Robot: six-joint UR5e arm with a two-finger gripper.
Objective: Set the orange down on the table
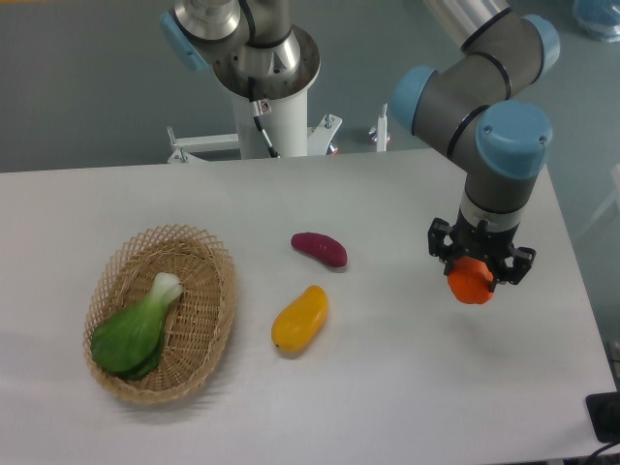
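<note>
The counter is carrying everything in view, a wide white surface running from edge to edge; the robot arm is reaching in from the upper right and pointing straight down over the counter's right side; at the left a wicker basket is sitting with a leafy green vegetable lying inside it; near the middle a yellow-orange fruit is lying on the bare surface, and just beyond it a small purple vegetable is lying apart from it.

The gripper is hanging at the arm's end with its fingers clamped on the orange; the orange is showing below the dark fingers, well apart from the other items.

Assessment: the orange is in hand and over open counter on the right, so the carry appears largely done; whether it is touching the surface cannot be told; lowering, if needed, and release are remaining.
</note>
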